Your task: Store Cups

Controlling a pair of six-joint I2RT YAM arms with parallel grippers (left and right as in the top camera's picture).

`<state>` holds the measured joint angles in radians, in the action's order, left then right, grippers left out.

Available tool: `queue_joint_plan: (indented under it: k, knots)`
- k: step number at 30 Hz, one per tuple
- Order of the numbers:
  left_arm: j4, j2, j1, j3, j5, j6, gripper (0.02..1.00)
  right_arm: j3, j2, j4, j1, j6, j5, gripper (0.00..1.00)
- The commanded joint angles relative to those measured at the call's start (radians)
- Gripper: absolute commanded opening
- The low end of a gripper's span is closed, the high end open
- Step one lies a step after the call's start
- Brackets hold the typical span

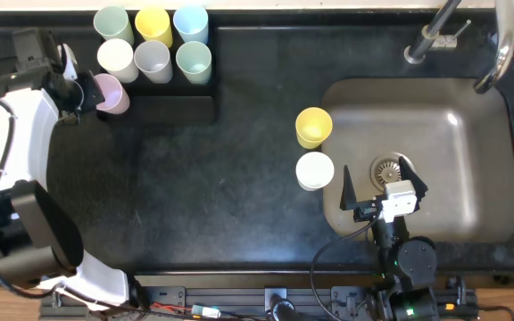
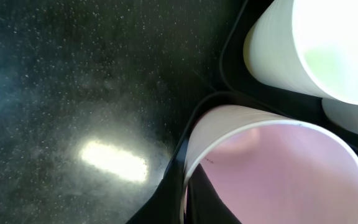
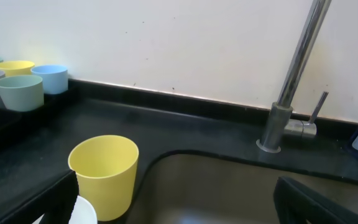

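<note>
Top view puts a black tray [image 1: 181, 109] at the far left corner of the dark speckled surface [image 1: 221, 196], and a steel sink [image 1: 471, 134] is set into its right end. A broad stretch of the surface is seen between the two. The left gripper [image 1: 89, 92] is held at the tray's near left corner, pinched on the wall of the pink cup [image 1: 114, 94]. In the left wrist view one dark finger [image 2: 201, 202] is seen inside that cup's rim, and the cup is seated just within the tray's raised edge. The right gripper [image 1: 379, 183] is held over the sink near the drain [image 1: 386, 168], with its fingers spread wide apart and nothing between them. Nine cups are counted. Six are packed in two touching rows of three along the tray's far side, and the pink one is just beside them. A yellow cup [image 1: 313, 126] and a white cup [image 1: 314, 170] are stood one behind the other on the surface at the sink's left rim. By colour, there are three whitish, two yellow, two pale green, one blue and one pink. A chrome tap [image 3: 294, 81] is mounted at the surface's far edge, behind the sink and against a white wall [image 3: 166, 37].
</note>
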<state>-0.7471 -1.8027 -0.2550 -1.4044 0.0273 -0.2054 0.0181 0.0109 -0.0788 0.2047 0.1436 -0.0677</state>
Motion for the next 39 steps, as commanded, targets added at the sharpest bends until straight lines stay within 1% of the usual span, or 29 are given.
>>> queue_joint_plan:
  k: [1, 5, 7, 12, 16, 19, 22, 23, 26, 30, 34, 39]
  knots:
    - [0.017, -0.028, 0.019, -0.001, 0.024, 0.015, 0.172, -0.013, -0.007, 0.006, -0.002, 0.002, -0.003, 0.998]
    - [0.011, -0.012, 0.021, -0.002, 0.025, 0.014, 0.329, -0.013, -0.007, 0.006, -0.002, 0.003, -0.003, 0.998]
    - [0.001, 0.015, 0.021, -0.008, 0.018, 0.014, 0.384, -0.013, -0.007, 0.006, -0.002, 0.002, -0.003, 0.998]
    - [-0.066, 0.113, 0.041, -0.064, -0.064, -0.012, 0.542, -0.013, -0.007, 0.006, -0.002, 0.003, -0.003, 0.998]
    - [-0.224, 0.164, 0.115, -0.219, -0.114, -0.014, 0.654, -0.013, -0.007, 0.006, -0.002, 0.003, -0.003, 0.998]
    - [-0.327, 0.163, 0.219, -0.326, -0.2, -0.075, 0.72, -0.013, -0.007, 0.006, -0.002, 0.003, -0.003, 0.998]
    - [-0.379, 0.163, 0.371, -0.399, -0.248, -0.141, 0.739, -0.013, -0.007, 0.006, -0.002, 0.003, -0.003, 0.996]
    - [-0.381, 0.16, 0.469, -0.415, -0.254, -0.192, 0.748, -0.013, -0.007, 0.006, -0.002, 0.003, -0.003, 0.998]
    - [-0.382, 0.137, 0.626, -0.42, -0.251, -0.305, 0.75, -0.013, -0.007, 0.006, -0.002, 0.002, -0.003, 0.998]
    - [-0.376, 0.066, 0.793, -0.422, -0.226, -0.384, 0.748, -0.013, -0.007, 0.006, -0.002, 0.003, -0.003, 0.996]
    - [-0.352, -0.021, 0.901, -0.422, -0.185, -0.415, 0.75, -0.013, -0.007, 0.006, -0.002, 0.003, -0.003, 0.998]
    - [-0.319, -0.111, 0.962, -0.422, -0.111, -0.444, 0.75, -0.013, -0.007, 0.006, -0.002, 0.002, -0.003, 0.998]
